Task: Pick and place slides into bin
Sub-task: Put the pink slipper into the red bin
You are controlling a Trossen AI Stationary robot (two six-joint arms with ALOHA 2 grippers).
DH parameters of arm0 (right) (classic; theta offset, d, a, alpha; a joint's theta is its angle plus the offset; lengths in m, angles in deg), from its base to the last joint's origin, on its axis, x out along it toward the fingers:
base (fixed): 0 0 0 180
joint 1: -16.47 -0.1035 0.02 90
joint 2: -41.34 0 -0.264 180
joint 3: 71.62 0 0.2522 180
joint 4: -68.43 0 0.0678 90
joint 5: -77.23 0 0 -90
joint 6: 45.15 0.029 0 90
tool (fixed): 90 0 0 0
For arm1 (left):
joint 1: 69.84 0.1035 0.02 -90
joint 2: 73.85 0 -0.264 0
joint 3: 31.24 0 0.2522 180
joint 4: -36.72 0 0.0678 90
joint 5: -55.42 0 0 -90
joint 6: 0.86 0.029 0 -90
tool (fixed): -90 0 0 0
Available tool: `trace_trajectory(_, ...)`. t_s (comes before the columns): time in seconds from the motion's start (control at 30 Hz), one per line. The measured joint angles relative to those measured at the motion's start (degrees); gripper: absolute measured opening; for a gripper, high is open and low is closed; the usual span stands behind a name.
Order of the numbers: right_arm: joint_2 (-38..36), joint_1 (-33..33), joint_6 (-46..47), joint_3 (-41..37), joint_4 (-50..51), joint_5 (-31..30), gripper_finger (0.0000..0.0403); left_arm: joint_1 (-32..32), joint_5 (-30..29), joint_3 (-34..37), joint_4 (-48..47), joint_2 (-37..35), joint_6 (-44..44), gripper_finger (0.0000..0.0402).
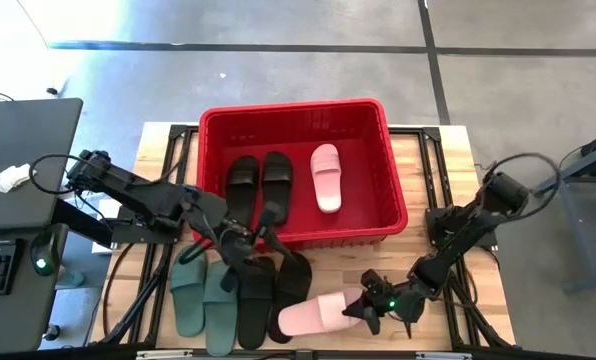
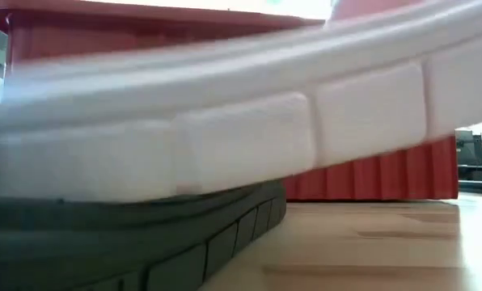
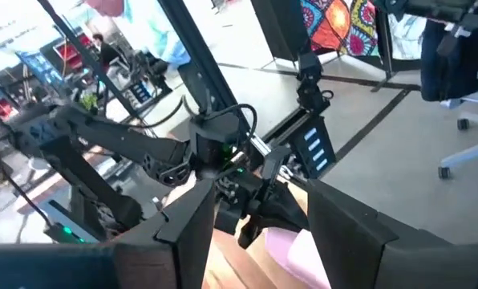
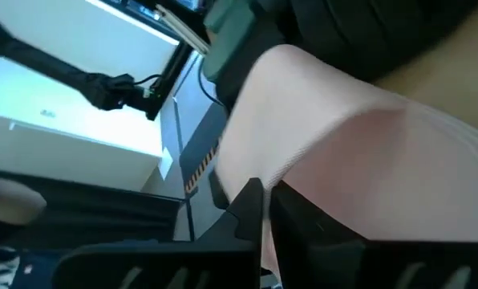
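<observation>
Pink slide (image 1: pixel 313 314) | strap pinched in right tool (image 1: pixel 361 311) | outside bin (image 1: pixel 296 239)

You're losing most of the low view: the pink slide (image 2: pixel 249 121) is pressing up against the lens and blurring, covering the middle of the red bin (image 2: pixel 370 174). In the high view, the right hand (image 1: pixel 363 308) is sitting over that slide's strap, hiding its fingertips. In the left wrist view, the pink slide is getting cut off by the frame's edge.
</observation>
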Motion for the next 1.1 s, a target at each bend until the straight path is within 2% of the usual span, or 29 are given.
trace_trajectory(0.17,-8.24,0.26,-7.82,-0.02,5.80,0.79,0.0000,0.01,0.06,-7.18,-7.65,0.00,0.73,0.0182)
trace_trajectory(0.4,-18.83,3.21,-21.17,-0.01,7.81,7.22,0.0000,0.04,-0.08,-16.00,-19.16,0.00,1.81,0.0182)
trace_trajectory(0.53,-23.44,6.61,-28.66,3.50,14.78,9.87,0.0000,0.04,-2.26,-19.09,-24.28,0.02,2.61,0.0182)
trace_trajectory(0.67,-26.10,11.47,-36.90,12.26,28.53,12.18,0.0000,0.04,-6.74,-21.82,-28.13,0.04,6.57,0.0182)
trace_trajectory(0.83,-25.78,18.90,-49.07,28.67,50.20,11.37,0.0000,0.82,-13.45,-24.80,-30.54,0.07,13.74,0.0182)
trace_trajectory(0.97,-24.33,26.26,-59.35,41.33,62.23,10.19,0.0000,4.89,-14.70,-26.83,-32.60,0.04,17.91,0.0182)
trace_trajectory(1.1,-22.53,35.08,-67.53,52.11,72.52,11.67,0.0000,12.02,-15.06,-27.26,-34.49,0.04,24.41,0.0182)
